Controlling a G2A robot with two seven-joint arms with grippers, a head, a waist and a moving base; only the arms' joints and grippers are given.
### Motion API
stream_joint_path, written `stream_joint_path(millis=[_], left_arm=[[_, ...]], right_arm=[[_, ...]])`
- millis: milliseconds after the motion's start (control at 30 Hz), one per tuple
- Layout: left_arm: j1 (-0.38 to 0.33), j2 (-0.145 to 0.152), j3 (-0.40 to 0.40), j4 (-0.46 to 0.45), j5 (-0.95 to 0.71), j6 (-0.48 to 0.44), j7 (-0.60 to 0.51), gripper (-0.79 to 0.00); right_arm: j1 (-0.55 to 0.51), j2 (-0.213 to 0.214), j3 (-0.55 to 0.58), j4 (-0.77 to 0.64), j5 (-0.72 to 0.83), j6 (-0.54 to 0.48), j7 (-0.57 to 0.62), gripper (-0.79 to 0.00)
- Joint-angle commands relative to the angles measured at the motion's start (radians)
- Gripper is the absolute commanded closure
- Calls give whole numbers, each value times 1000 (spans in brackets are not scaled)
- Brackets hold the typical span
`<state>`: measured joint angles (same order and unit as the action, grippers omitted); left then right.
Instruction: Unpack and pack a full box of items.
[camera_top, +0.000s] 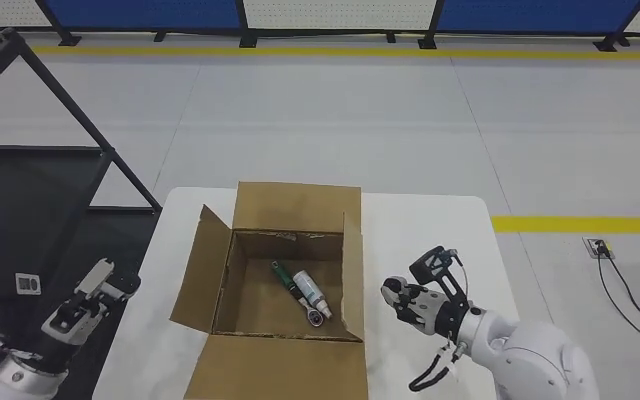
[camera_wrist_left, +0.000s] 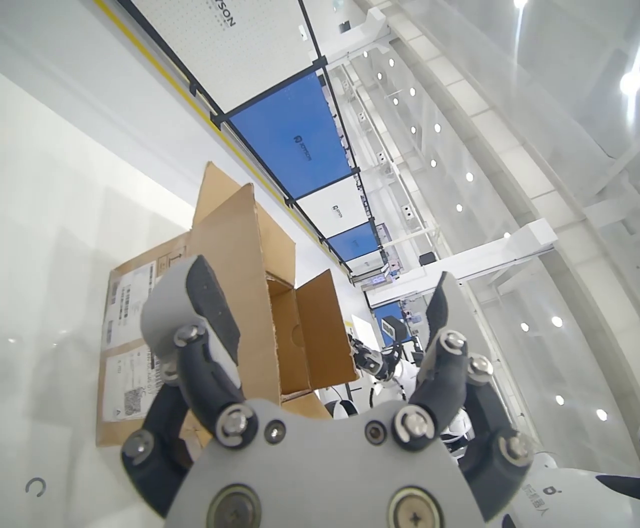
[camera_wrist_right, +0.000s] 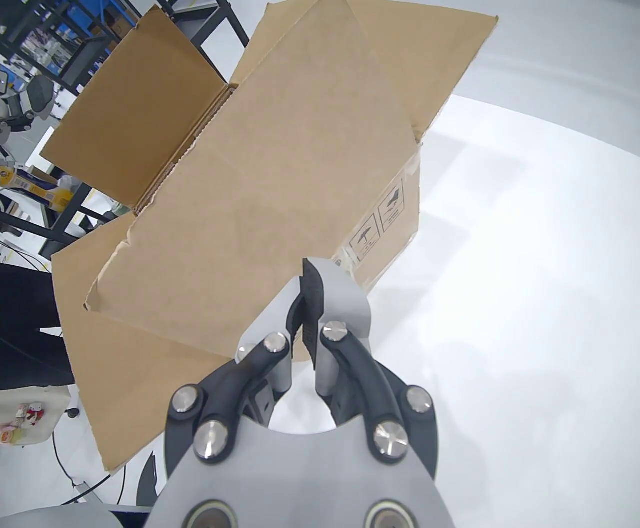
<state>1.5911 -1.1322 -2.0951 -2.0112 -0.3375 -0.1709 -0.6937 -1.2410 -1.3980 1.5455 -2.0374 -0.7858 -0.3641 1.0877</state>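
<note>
So, a white bottle and a green-handled ratchet wrench lie close together on the floor of the open cardboard box, mid-table. The bottle looks light and likely to roll, the ratchet heavier, with a wide head; both are best pinched across the body from above. The right gripper is clenched on nothing, just beside the box's right wall. The left gripper is spread wide and empty, off by the table's left edge.

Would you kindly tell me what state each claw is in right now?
Left claw: open, holding nothing.
Right claw: closed, holding nothing.
</note>
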Motion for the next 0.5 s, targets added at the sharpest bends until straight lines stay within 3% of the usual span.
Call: stream_joint_path(millis=[0,233,467], left_arm=[[0,0,0,0,-1,0,0,0],[7,7,81,-5,186,28,-9,0],[-32,14,174,-11,245,48,-47,0]], right_arm=[[-6,0,-8,8,18,-2,-28,0],[33,4,-60,59,43,31,-121,0],[98,12,-127,125,96,10,-91,0]])
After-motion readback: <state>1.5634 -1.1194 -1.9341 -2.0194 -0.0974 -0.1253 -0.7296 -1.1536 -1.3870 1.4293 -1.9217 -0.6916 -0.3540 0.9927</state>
